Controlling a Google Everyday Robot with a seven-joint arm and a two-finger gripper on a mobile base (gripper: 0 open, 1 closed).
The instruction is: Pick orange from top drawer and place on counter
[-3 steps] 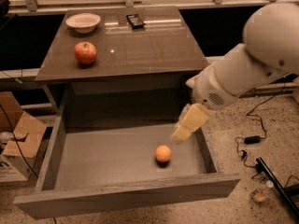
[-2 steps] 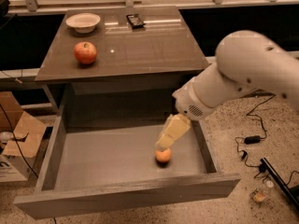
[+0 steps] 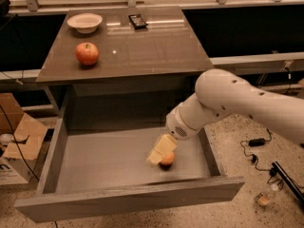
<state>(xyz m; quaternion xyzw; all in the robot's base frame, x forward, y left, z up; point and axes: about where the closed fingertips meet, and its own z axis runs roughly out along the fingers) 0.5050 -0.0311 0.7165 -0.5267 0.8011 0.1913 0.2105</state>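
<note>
The small pale orange (image 3: 167, 159) lies on the grey floor of the open top drawer (image 3: 95, 161), right of centre near the front. My gripper (image 3: 157, 156) reaches down into the drawer from the right on a white arm and sits right over the orange, covering its left and upper part. The glossy grey-brown counter (image 3: 152, 46) lies above and behind the drawer.
On the counter stand a red apple (image 3: 87, 53) at the left, a white bowl (image 3: 84, 22) at the back left and a small dark object (image 3: 138, 21) at the back. Cardboard boxes (image 3: 16, 146) stand left of the drawer. Cables (image 3: 256, 144) lie on the floor at the right.
My arm has swung left and down into the drawer, bringing the gripper from above and right of the orange to right over it. The orange has not moved.
</note>
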